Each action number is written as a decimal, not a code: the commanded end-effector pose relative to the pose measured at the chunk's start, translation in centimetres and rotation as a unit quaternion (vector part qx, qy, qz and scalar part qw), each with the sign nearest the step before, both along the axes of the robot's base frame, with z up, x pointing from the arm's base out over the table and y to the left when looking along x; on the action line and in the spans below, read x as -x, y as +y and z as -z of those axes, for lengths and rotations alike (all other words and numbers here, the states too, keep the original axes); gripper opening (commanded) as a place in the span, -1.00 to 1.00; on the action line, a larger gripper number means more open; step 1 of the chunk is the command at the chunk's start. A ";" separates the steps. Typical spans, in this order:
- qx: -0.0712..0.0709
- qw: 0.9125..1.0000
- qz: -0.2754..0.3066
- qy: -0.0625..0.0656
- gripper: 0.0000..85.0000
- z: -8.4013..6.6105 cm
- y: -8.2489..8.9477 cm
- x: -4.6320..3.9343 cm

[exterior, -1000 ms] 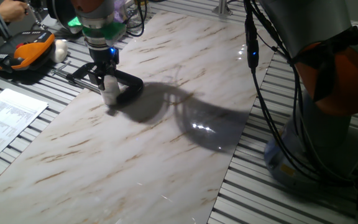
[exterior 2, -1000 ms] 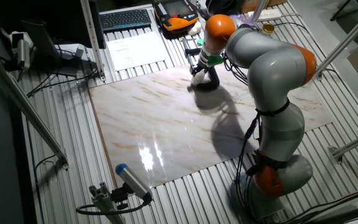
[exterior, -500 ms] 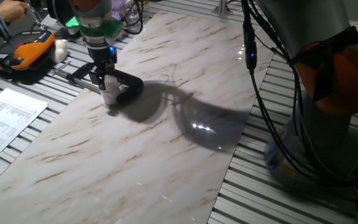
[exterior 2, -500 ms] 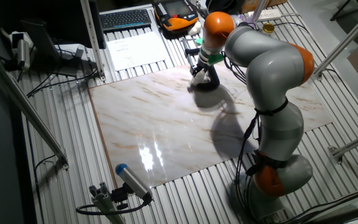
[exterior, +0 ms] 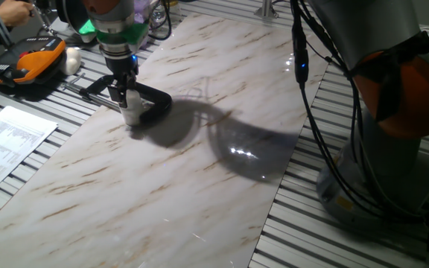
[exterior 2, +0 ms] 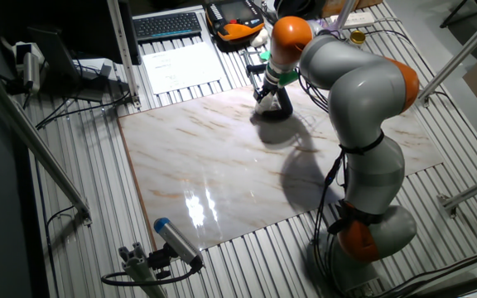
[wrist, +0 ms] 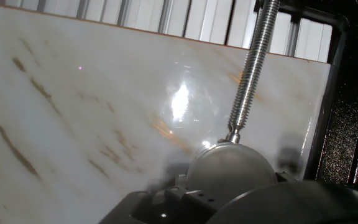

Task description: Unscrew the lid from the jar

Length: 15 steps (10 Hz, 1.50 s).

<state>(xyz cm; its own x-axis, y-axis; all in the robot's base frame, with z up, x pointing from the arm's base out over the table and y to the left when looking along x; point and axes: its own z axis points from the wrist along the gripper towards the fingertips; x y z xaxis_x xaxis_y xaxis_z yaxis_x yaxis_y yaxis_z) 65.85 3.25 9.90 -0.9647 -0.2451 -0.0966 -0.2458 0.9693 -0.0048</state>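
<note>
Here we see our gripper [exterior: 127, 95] set straight down over the jar [exterior: 132, 113], fingers narrowed around its top, where the lid [exterior: 129, 97] sits hidden between them. The jar stands upright near the middle of the marble table's [exterior: 199, 171] far edge, held in a black screw clamp [exterior: 151, 101]. In the hand view, the clamp's threaded rod [wrist: 253, 62] runs across the marble.
</note>
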 end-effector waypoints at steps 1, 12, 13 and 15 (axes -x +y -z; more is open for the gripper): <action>0.003 1.000 -0.003 0.001 -0.60 0.0 0.0 -0.05; 0.002 0.995 -0.100 0.008 -0.60 0.1 0.1 -0.05; 0.000 0.995 -0.100 0.006 -0.60 0.1 0.1 -0.06; 0.000 0.995 -0.100 0.003 -0.60 0.0 0.1 -0.10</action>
